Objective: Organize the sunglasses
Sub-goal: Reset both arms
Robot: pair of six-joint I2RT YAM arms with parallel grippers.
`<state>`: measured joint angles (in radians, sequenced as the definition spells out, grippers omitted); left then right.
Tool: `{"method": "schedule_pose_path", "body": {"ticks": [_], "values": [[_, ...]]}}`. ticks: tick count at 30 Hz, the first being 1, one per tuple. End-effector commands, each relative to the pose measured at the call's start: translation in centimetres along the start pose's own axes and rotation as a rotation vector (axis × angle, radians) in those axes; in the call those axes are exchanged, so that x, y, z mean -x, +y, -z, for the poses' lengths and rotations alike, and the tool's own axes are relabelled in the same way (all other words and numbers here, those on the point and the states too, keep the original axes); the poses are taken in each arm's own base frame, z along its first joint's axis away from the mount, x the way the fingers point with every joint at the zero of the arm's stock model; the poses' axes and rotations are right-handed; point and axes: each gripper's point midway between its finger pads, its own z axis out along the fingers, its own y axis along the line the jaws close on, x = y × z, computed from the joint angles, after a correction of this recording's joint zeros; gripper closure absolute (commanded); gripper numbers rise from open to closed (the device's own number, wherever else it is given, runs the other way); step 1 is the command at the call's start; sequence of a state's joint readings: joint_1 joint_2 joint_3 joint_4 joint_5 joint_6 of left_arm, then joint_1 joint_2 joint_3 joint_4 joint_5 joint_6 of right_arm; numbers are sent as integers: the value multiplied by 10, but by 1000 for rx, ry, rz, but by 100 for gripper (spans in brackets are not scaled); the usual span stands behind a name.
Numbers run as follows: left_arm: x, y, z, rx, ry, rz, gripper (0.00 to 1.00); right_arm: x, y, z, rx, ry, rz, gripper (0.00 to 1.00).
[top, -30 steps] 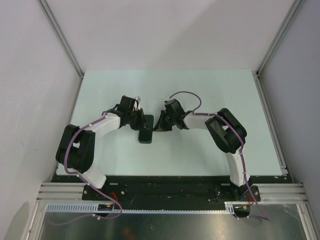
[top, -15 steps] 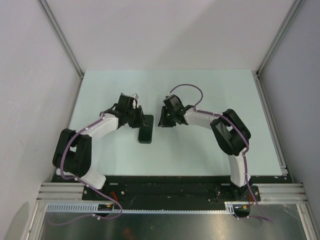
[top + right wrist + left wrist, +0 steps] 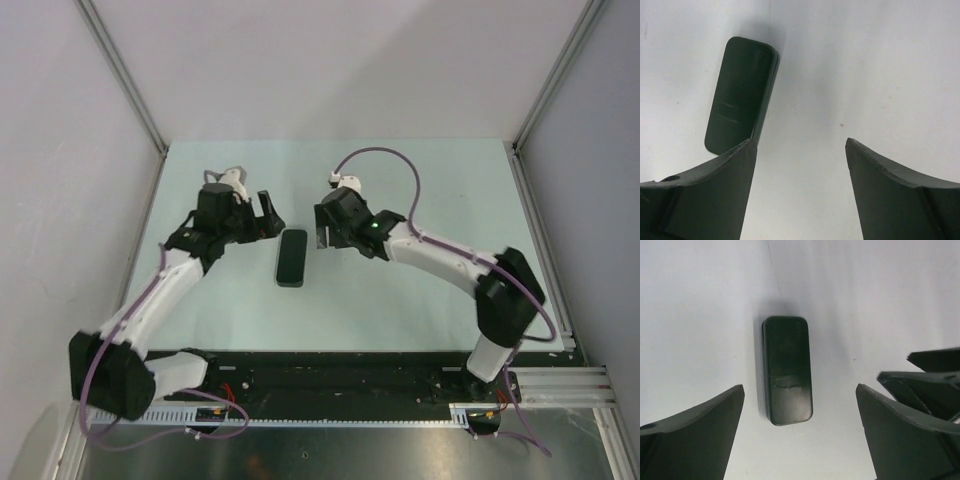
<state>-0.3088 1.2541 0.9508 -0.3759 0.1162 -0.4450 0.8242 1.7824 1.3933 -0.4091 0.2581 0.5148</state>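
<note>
The sunglasses are out of view in every frame. A black oblong case (image 3: 291,257) lies shut and flat on the pale table, touched by neither gripper. My left gripper (image 3: 266,214) hovers just left of the case's far end, open and empty. In the left wrist view the case (image 3: 787,370) lies lengthwise below the wide-apart fingers of that gripper (image 3: 800,387). My right gripper (image 3: 322,226) hangs just right of the case's far end, open and empty. In the right wrist view the case (image 3: 740,95) sits beyond the left finger of that gripper (image 3: 798,142).
The pale green table (image 3: 420,290) is enclosed by white walls with aluminium posts (image 3: 120,75) at the back corners. A black base rail (image 3: 330,372) runs along the near edge. Part of the right gripper's fingers (image 3: 932,372) shows at the right of the left wrist view.
Both grippers have opened and drawn away from the case, the left one to the left, the right one upward and back. The case stays in place on the table.
</note>
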Motion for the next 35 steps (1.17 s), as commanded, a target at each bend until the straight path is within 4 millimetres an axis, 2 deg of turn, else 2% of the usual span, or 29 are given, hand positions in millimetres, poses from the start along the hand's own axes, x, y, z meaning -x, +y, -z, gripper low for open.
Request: {"method": "schedule_pose_path", "body": {"ticks": [1,3,4,6,7,10,11,13,14,16,17,18,21,23,35], "values": [[44,-6,63,-6,-212,-113,0,46,-31,71,-123,-213,23,20],[50,-10,84,-13,-248,-131,0,55,-47,93,-177,-254,2,14],[59,-16,102,-31,-291,-138,0,63,-52,112,-178,-292,-45,11],[58,-18,116,-34,-298,-138,0,68,-73,130,-244,-319,-69,7],[59,-20,125,-39,-306,-138,0,75,-80,148,-251,-363,-101,6],[64,-29,148,-71,-343,-150,0,82,-106,180,-340,-439,-136,5],[66,-31,156,-78,-363,-156,0,88,-114,199,-341,-485,-174,4],[73,-36,171,-88,-398,-170,0,94,-136,222,-413,-548,-215,4],[76,-37,177,-92,-414,-176,0,99,-146,244,-423,-604,-255,4],[85,-42,193,-99,-464,-187,0,102,-160,265,-444,-657,-304,4],[89,-43,198,-97,-481,-193,0,104,-170,285,-457,-708,-350,4],[93,-44,202,-98,-494,-203,0,103,-175,293,-454,-729,-385,3],[104,-50,213,-106,-523,-214,0,105,-181,312,-433,-774,-418,2],[110,-53,217,-109,-537,-213,0,106,-181,316,-424,-782,-414,1],[123,-60,226,-115,-567,-186,0,111,-183,323,-399,-798,-417,0]]}}
